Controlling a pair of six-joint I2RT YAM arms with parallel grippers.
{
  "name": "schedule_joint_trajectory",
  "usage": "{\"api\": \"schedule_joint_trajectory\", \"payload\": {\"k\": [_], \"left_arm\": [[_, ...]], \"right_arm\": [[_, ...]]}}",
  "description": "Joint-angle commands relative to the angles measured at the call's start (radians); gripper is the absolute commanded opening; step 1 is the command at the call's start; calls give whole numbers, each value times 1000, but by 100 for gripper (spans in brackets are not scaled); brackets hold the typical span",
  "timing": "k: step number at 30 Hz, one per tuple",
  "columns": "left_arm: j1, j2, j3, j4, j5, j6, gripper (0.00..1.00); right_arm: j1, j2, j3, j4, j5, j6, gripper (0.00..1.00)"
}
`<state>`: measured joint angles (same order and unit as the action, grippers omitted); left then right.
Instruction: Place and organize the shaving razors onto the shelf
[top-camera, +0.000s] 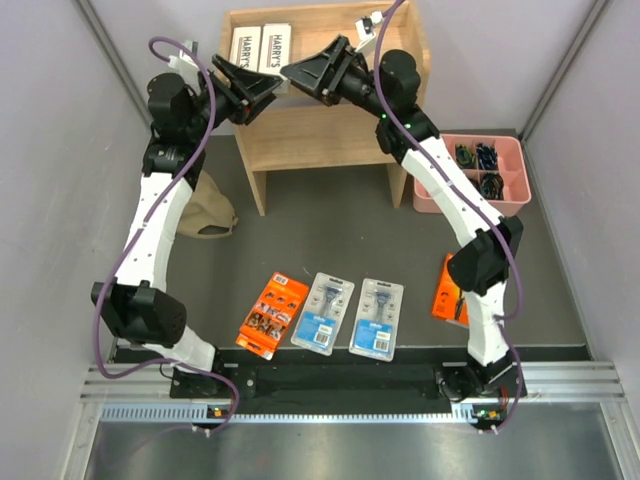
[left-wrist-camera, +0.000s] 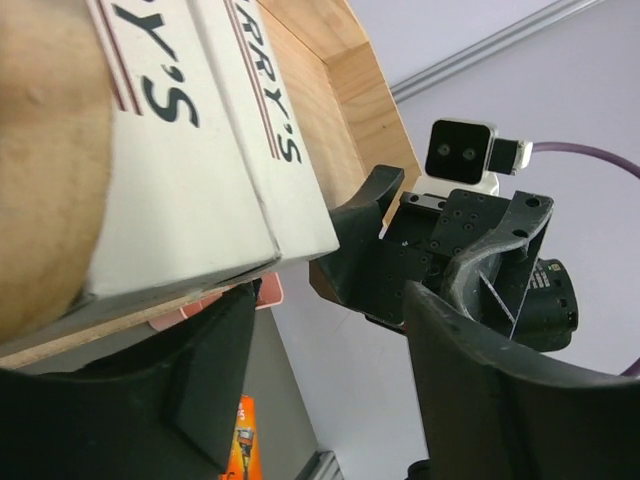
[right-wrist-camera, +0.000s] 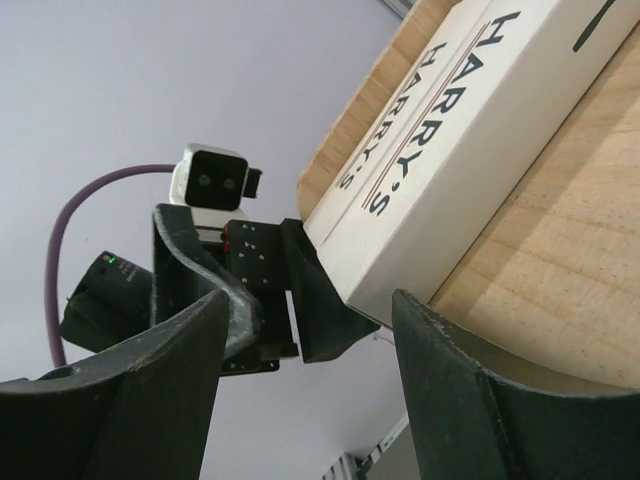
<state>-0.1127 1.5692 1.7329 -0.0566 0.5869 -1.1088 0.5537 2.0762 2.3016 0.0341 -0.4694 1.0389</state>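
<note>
Jaws left, right: apart | 2 HARRY'S boxes (top-camera: 246, 47) atop shelf (top-camera: 330, 135) | dark mat (top-camera: 330, 235), pale walls (top-camera: 50, 120)

Setting: robotics laboratory test cell. Indicators: left arm (top-camera: 155, 215) and right arm (top-camera: 455, 200) bolted at an aluminium rail (top-camera: 560, 378). Plain pale partition walls (top-camera: 50, 120) enclose a dark table mat (top-camera: 330, 230). Purple cabling (left-wrist-camera: 585, 148) runs exposed.

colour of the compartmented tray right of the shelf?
The tray is pink; best seen in top external view.
</note>
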Motion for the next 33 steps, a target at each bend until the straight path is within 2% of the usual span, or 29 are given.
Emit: {"api": "schedule_joint_trajectory", "payload": {"k": [1,6,12,15,21,33], "left_arm": [[-2,-74,-4,61,28,58,73],[-2,-141,-33,1,57,118,83],[-1,-274,-58,-66,5,237,96],[1,-313,-38,-133,-13,288,99],[1,-331,1,-247,-7,362,99],[-1,-327,-27,-338,14,428,99]], "right_arm": [[-21,-28,-44,-97,32,-46,68],[-21,-85,-97,-105,34,-71,71],[-21,-189,-183,-160,63,-146,77],[-21,-237,-237,-178,66,-183,80],[-21,-413,-422,-184,104,-250,98],[-20,-671,-654,-318,178,-379,99]]}}
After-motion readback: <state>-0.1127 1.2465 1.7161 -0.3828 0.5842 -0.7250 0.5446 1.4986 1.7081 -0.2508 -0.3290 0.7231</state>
